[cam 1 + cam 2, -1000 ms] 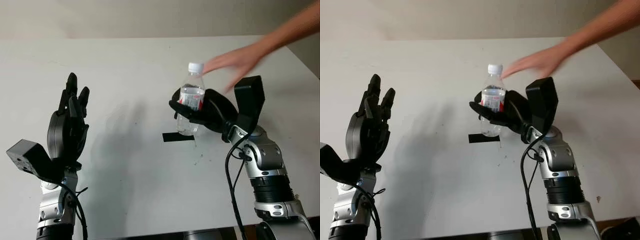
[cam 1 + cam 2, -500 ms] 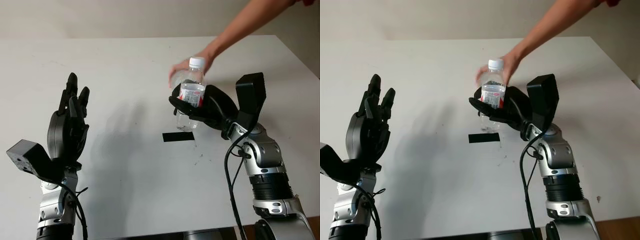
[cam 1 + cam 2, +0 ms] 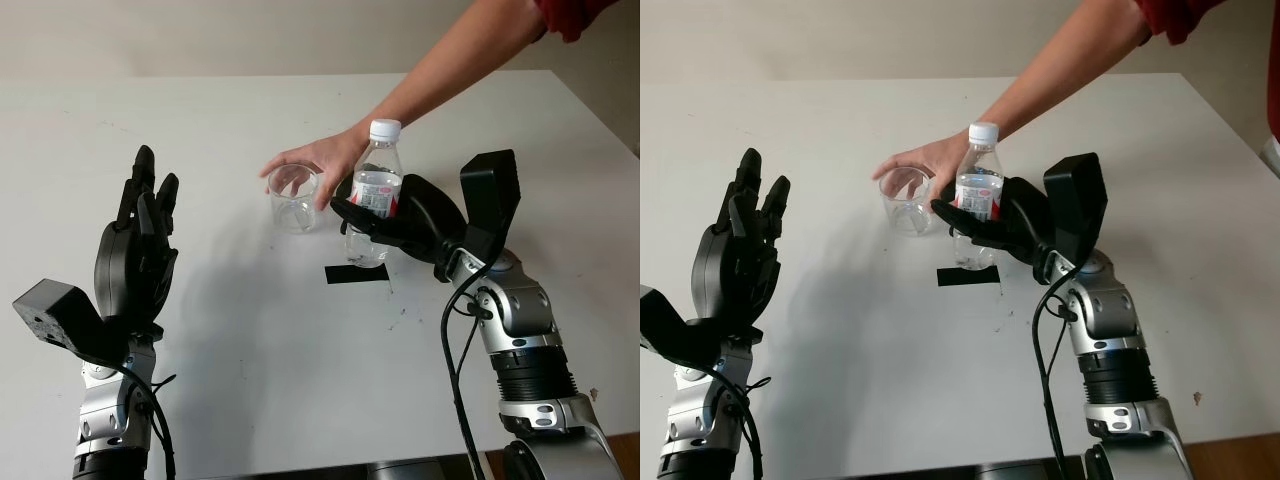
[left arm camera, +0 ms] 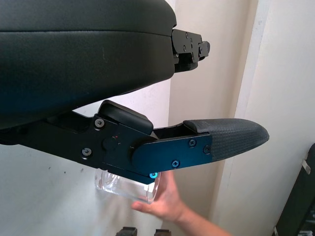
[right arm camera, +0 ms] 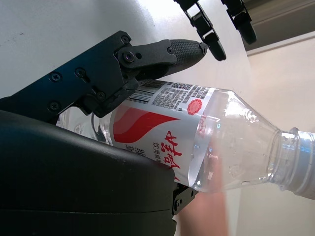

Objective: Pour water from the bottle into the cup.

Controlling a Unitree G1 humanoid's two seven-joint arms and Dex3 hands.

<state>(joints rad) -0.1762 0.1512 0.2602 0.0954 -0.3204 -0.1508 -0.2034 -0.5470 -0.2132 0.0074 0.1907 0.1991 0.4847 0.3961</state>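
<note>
The right hand (image 3: 392, 222) grips the clear plastic water bottle with the white cap (image 3: 374, 190) upright above the white table (image 3: 250, 340). A person's bare hand (image 3: 318, 163) sets a clear plastic cup (image 3: 294, 197) just beside it. The left hand (image 3: 140, 250), open, is raised well apart.

The bottle (image 3: 374, 205) stands upright within the right hand (image 3: 400, 220), above the far end of the tape strip (image 3: 356, 273) on the table (image 3: 300, 380). Just left of the bottle is the cup (image 3: 293, 197), held by a person's hand (image 3: 318, 162) reaching from behind. Well left of the bottle, the left hand (image 3: 140, 250) is raised, open.
</note>
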